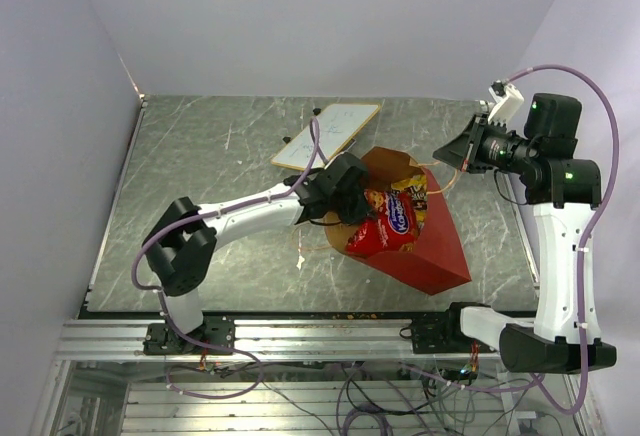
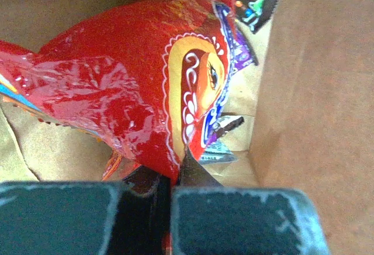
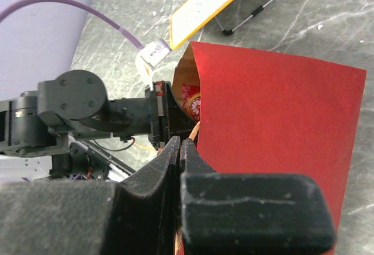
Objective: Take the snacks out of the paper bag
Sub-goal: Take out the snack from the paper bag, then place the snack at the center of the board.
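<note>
The glossy red chip bag (image 2: 117, 79), pinched in the left gripper (image 2: 172, 173), is best drawn gently from the red paper bag (image 3: 274, 109), its tan cord handle (image 3: 194, 132) clamped by the right gripper (image 3: 180, 147).

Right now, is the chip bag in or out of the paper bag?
In. Left wrist view shows walls of the paper bag around the chip bag; the left gripper is shut on its edge.

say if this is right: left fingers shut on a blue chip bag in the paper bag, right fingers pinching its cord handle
Not blue: the left wrist view shows left fingers shut on a red chip bag in the paper bag. The right fingers pinch its cord handle.
</note>
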`<state>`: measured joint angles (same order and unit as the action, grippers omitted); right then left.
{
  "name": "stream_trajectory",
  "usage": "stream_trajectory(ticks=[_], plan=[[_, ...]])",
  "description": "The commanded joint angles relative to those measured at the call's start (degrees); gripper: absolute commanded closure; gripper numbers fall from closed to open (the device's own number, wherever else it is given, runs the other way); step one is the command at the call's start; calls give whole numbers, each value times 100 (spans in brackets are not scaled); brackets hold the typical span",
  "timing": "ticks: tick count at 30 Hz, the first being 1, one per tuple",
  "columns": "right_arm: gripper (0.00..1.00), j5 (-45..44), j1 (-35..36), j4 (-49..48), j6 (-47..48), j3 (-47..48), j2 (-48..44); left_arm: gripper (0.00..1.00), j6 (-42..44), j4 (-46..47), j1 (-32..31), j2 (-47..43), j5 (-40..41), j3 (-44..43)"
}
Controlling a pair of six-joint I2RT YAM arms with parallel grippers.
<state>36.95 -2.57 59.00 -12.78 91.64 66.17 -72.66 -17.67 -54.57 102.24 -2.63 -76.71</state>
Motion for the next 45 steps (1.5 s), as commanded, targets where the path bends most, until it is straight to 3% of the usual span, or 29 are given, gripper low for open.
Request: stream_trajectory(ticks=[1, 24, 36, 45], plan=[[100, -204, -9, -20, 95, -38, -85, 93, 150, 472, 94, -556, -236, -409], [100, -706, -7, 142, 135, 155, -53, 93, 825, -73, 249, -1907, -1018, -888], [100, -726, -9, 156, -10, 101, -131, 93, 1856, -1092, 787, -3044, -1210, -1796], [100, -635, -11, 253, 2, 106, -152, 93, 3036, -2758, 834, -4040, 5, -2456]])
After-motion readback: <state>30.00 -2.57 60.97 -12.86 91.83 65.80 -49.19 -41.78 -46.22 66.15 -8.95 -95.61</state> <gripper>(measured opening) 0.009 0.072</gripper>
